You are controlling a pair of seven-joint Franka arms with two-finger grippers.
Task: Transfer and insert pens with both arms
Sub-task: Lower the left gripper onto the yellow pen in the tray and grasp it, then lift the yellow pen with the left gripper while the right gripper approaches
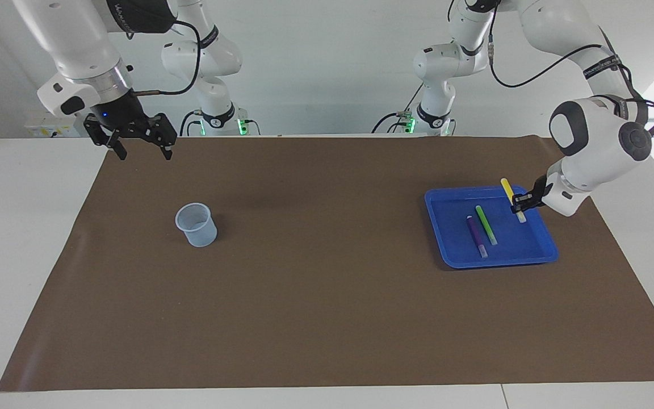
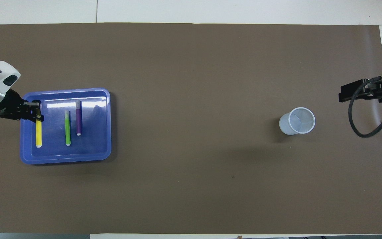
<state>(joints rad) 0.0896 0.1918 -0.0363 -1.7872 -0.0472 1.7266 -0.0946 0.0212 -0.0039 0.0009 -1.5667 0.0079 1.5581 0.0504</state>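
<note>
Blue plastic tray (image 1: pixel 452 258), shallow, rounded corners, glossy floor, sits on the matte brown mat (image 1: pixel 327 318) at the left arm's end of the table. In it: green pen (image 1: pixel 486 225) and purple pen (image 1: pixel 477 236), slim cylinders with whitish ends, lying flat, side by side, not touching. Yellow pen (image 1: pixel 508 192) is at the tray's edge toward the left arm's end; in the overhead view it's at 9 o'clock from the green one and parallel to it. Left gripper (image 1: pixel 520 204) is low over that edge, fingers clamped across the yellow pen near its whitish end, forearm angled down from the table's end. The pen is off the tray floor. Translucent whitish cup (image 1: pixel 196 225), tapered, ribbed inside, upright and open, stands well apart toward the right arm's end; bare mat between cup and tray. Right gripper (image 1: pixel 144 146) hangs raised over the mat's edge near its own base, fingers apart, pointing down, waiting.
</note>
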